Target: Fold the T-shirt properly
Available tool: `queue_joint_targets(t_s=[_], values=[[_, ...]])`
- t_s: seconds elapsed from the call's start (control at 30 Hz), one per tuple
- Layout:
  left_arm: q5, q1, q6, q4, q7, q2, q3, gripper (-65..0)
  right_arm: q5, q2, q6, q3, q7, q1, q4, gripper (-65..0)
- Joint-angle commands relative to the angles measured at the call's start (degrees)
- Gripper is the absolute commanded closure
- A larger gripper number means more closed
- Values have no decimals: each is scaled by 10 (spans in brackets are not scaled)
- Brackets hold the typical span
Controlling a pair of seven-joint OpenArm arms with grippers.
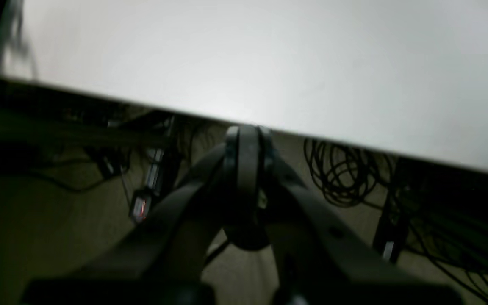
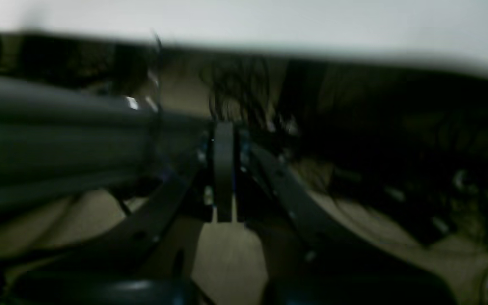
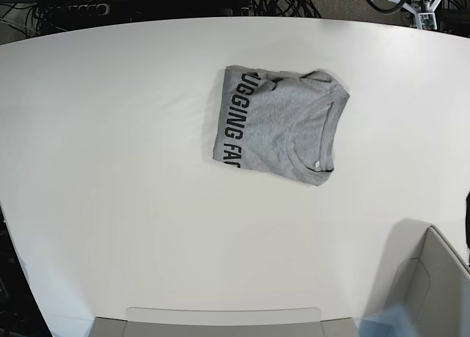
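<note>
Basically done: T-shirt (image 3: 283, 125) lies folded at 1 o'clock on table (image 3: 110, 168). Left gripper (image 1: 247, 140) and right gripper (image 2: 224, 140) pinched closed, empty, off table. Next: probably just park arms.

The left gripper (image 1: 248, 146) hangs past the table's edge with its dark fingers pressed together and nothing between them, and the right gripper (image 2: 224, 140), blurred in its own wrist view, likewise sits off the table edge with fingers closed together.
</note>
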Motion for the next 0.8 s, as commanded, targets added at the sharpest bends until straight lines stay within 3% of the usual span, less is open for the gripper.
queue_joint_targets(t_s=[0.0, 0.13, 0.23, 0.4, 0.5, 0.77], values=[[-7, 7, 1, 1, -13, 3, -12, 0, 2, 1, 8, 2, 23, -12, -12, -4], [-9, 23, 1, -66, -62, 3, -44, 0, 1, 1, 9, -4, 121, -27, -101, -4], [-8, 34, 1, -140, -132, 3, -61, 0, 1, 2, 9, -5, 187, -42, -158, -4], [-7, 45, 1, -297, -266, 3, -64, 0, 1, 8, 10, -5, 248, -31, -266, -4], [24, 42, 1, -389, -345, 3, -64, 0, -6, 8, 11, -5, 271, -1, -341, -4], [133, -11, 1, -606, -503, 1, -65, 0, -32, 1, 87, 0, 275, 119, -541, -4]])
